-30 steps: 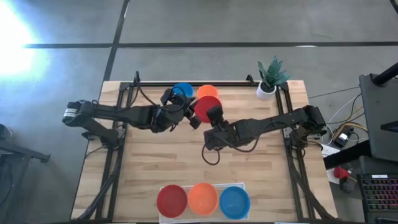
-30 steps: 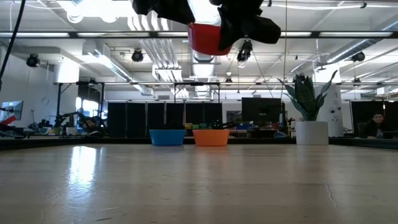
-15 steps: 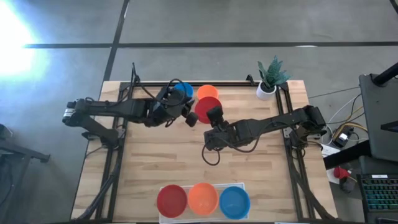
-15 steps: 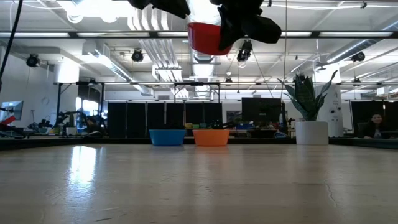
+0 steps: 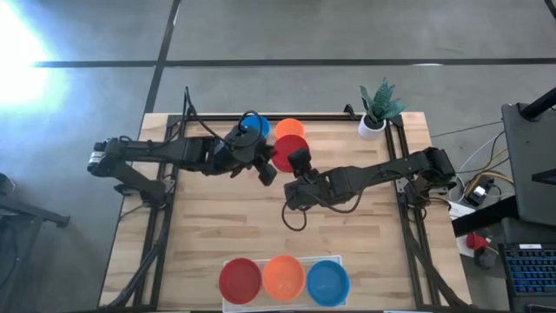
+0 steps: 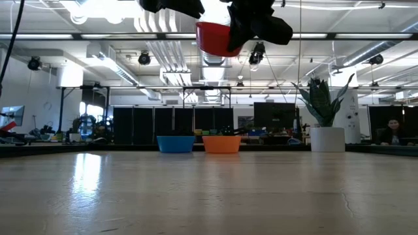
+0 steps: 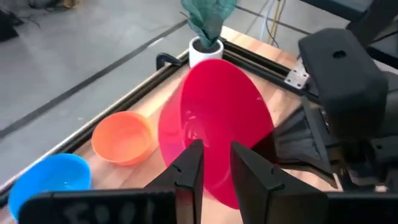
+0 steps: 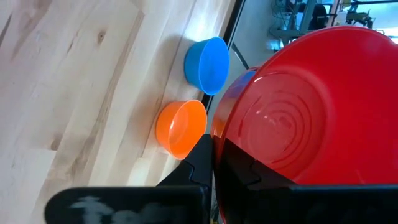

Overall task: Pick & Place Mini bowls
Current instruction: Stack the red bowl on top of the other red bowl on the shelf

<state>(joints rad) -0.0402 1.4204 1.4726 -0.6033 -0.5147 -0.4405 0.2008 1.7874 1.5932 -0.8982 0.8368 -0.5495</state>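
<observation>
A red mini bowl (image 5: 285, 153) hangs high over the table's far middle (image 6: 214, 39), shut in my right gripper (image 5: 297, 163). My left gripper (image 5: 267, 169) is open just to the bowl's left. Its fingers (image 7: 189, 168) stand in front of the bowl's mouth (image 7: 214, 130), and I see no touch. A blue bowl (image 5: 254, 125) and an orange bowl (image 5: 291, 129) rest on their bases near the far edge. The left arm partly covers the blue one from above. My right gripper holds the red bowl by its rim (image 8: 219, 146), on the side toward the table's right. One finger (image 8: 204, 158) lies against the outer wall; the other is inside the bowl. The fingers slant down from the right. The bowl is lifted clear and tilted, mouth toward my left gripper.
A white tray (image 5: 340, 260) at the near edge holds a red, an orange and a blue bowl. A small white pot with a green plant (image 5: 373, 117) stands at the far right corner. Black frame rails (image 5: 178, 130) run along the table's sides.
My left gripper has drawn a little away from the red bowl, and its arm has shifted toward the far edge. The bowl has stayed high in my right gripper and tipped slightly.
</observation>
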